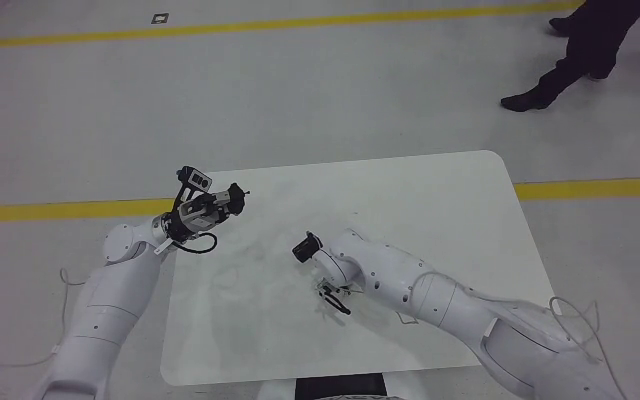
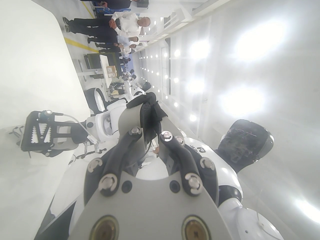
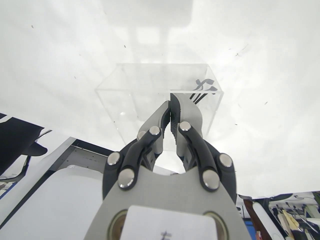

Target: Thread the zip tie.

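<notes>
Right wrist view puts the right gripper (image 3: 170,111) at the rim of a clear box (image 3: 160,64), fingers pressed together. Black zip ties (image 3: 203,87) run out from behind one finger into the box's far right corner; I cannot tell whether one is nipped. The box stands on the near half of the table (image 1: 420,200), about mid-width.

Risks, as I judge them: a thin, slick strap could slide out of a weak pinch, several could lift in a tangle, or the light box could tip or skid if a finger drags its wall.

The left gripper (image 1: 236,196) hangs raised over the table's left side, well apart, fingers drawn together with a crumpled black mass (image 2: 143,100) at the tips. Whether that is held or a wrapping, I cannot tell.

Box walls look thin, glossy and see-through. The straps are flat, narrow and probably springy. The table is smooth white, faintly scuffed.
</notes>
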